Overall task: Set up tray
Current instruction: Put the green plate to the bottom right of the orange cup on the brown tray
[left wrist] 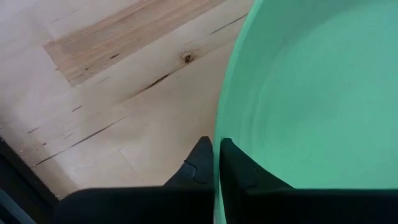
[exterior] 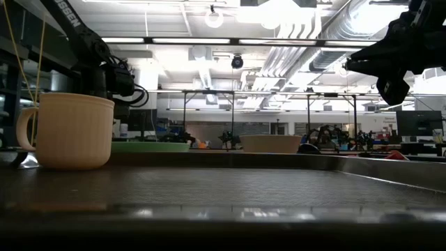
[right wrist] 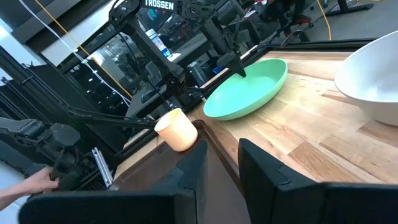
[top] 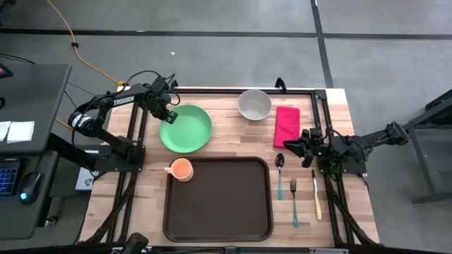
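Dark brown tray flat at table's front.

The tray is lying at the table's front centre. A cup is sitting on the tray's rear left corner. A plate is resting on the table behind the tray, to the left, with the left gripper closing on its left rim. A bowl is standing right of the plate, and a napkin is lying right of the bowl. A spoon, fork and knife are lying side by side right of the tray. The right gripper is hanging above the napkin's front edge.
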Controlling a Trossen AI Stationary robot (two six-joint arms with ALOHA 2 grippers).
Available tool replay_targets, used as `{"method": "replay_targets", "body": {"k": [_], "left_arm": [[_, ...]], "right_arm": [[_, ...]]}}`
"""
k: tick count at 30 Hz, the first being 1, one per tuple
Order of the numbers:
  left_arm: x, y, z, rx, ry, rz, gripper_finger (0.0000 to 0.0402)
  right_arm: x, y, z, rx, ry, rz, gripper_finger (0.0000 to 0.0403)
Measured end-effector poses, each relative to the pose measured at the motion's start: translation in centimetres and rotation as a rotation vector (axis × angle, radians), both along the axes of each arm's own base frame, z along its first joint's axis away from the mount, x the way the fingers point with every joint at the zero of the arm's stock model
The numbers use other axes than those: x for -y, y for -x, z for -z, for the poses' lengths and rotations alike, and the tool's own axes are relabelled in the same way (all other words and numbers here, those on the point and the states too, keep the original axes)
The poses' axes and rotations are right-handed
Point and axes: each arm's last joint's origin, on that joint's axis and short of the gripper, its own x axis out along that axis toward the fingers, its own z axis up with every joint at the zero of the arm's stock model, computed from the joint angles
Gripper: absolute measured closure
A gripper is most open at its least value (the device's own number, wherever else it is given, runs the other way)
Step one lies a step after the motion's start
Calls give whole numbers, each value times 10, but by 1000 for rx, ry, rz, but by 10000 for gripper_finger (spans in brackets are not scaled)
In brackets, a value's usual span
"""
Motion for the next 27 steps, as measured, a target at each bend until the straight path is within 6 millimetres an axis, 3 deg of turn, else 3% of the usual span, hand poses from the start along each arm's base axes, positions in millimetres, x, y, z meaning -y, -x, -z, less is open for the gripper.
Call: {"method": "replay_targets", "body": {"k": [27], "left_arm": [[-2, -2, -2, 37, 7, -20, 387]], "right_arm": [[0, 0, 0, 0, 0, 0, 336]]}}
